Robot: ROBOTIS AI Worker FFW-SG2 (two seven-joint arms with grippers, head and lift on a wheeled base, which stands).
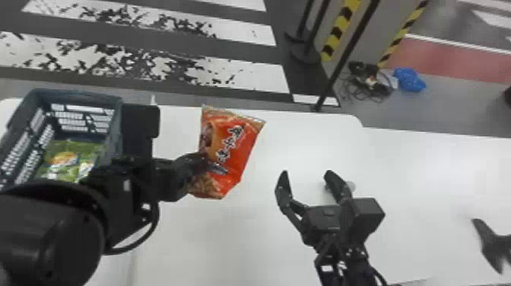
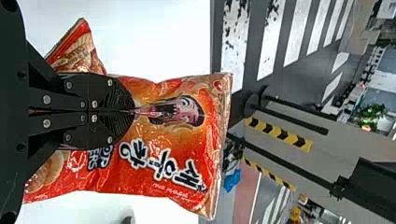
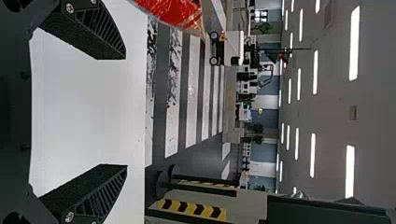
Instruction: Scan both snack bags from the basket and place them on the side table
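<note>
Crinkled orange-red plastic snack bag [image 1: 243,152]: black lettering edged white. Glossy green plastic snack bag [image 1: 68,163]: orange and white patches. Slatted rectangular plastic basket [image 1: 83,96]: dark blue-grey. Flat smooth counter [image 1: 228,235]: plain white. Two-fingered left claw [image 1: 217,167], right claw [image 1: 307,174]: black. Smooth grey floor [image 1: 437,114]: white stripes, black blotches. Slanted bars [image 1: 336,30]: yellow-black stripes.

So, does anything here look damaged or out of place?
The white floor stripes beyond the table look worn, with dark patches; cables lie tangled beside something blue. The red bag in the left gripper shows no tear.
</note>
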